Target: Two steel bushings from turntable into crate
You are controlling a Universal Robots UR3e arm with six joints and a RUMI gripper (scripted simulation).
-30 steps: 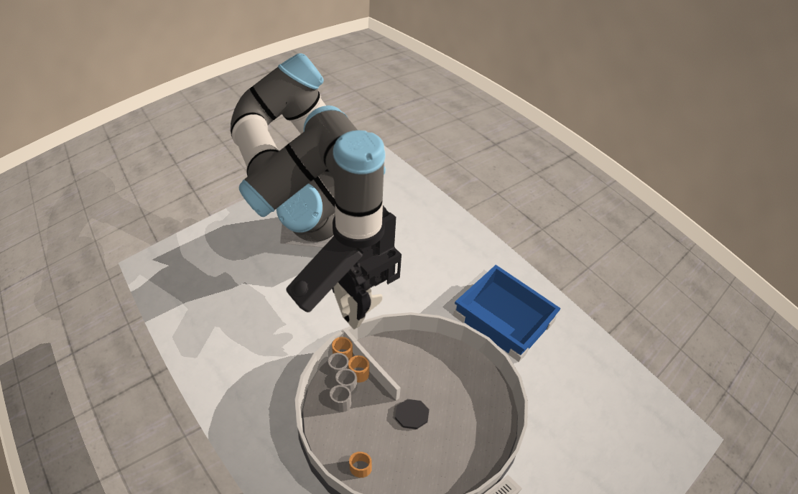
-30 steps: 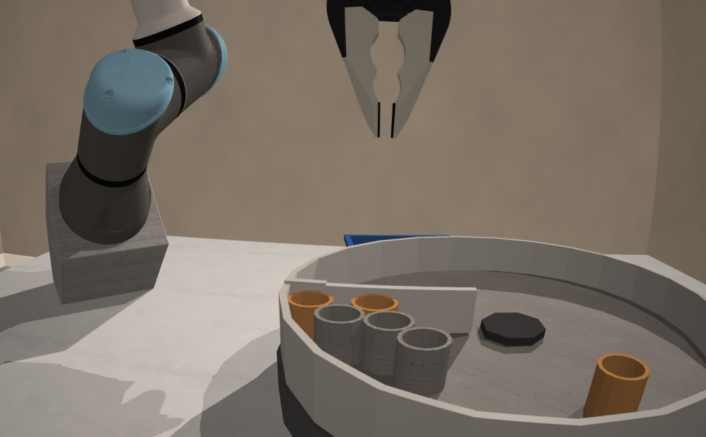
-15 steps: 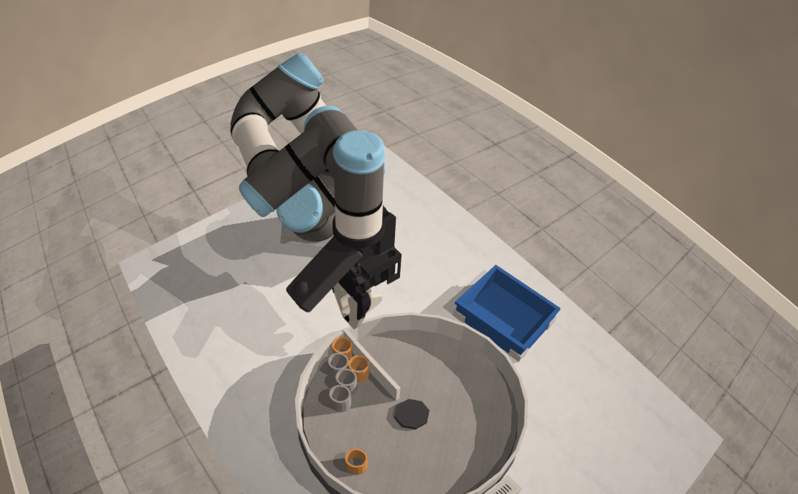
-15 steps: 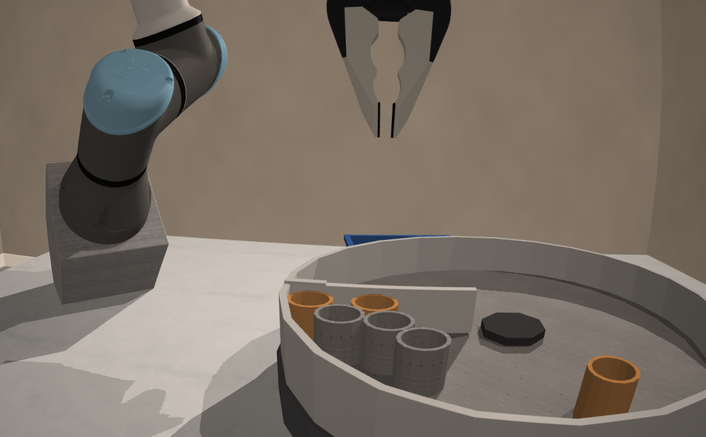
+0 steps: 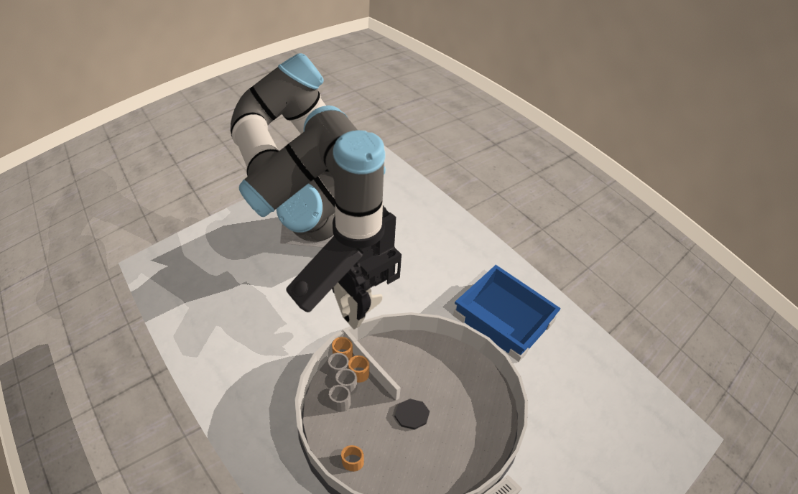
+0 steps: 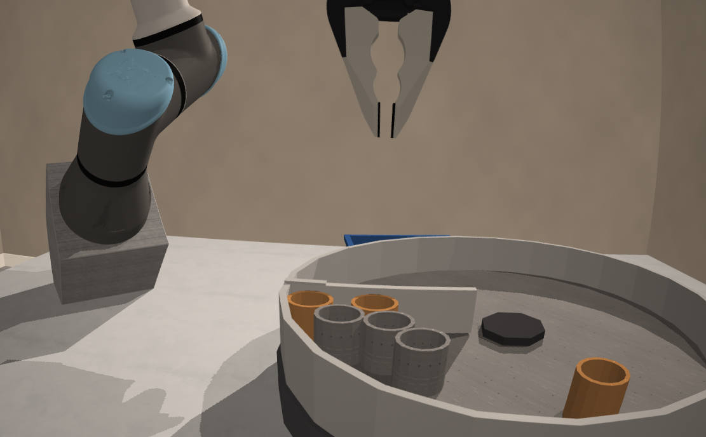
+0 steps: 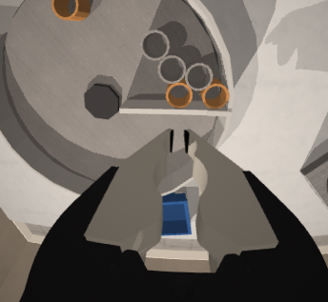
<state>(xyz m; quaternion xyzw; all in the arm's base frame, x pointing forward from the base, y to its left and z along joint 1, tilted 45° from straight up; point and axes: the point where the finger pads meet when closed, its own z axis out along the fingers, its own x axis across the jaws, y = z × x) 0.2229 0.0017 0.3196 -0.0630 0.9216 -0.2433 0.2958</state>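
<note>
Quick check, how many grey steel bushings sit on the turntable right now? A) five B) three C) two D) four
B: three grey steel bushings stand in a row beside the divider wall on the turntable; the other three sleeves are orange, and the crate holds none.

Turntable wall [image 6: 453, 255] hides all but the crate's [image 6: 393, 237] top edge in the exterior view, whose top border crops the claw [image 6: 386, 130].
</note>
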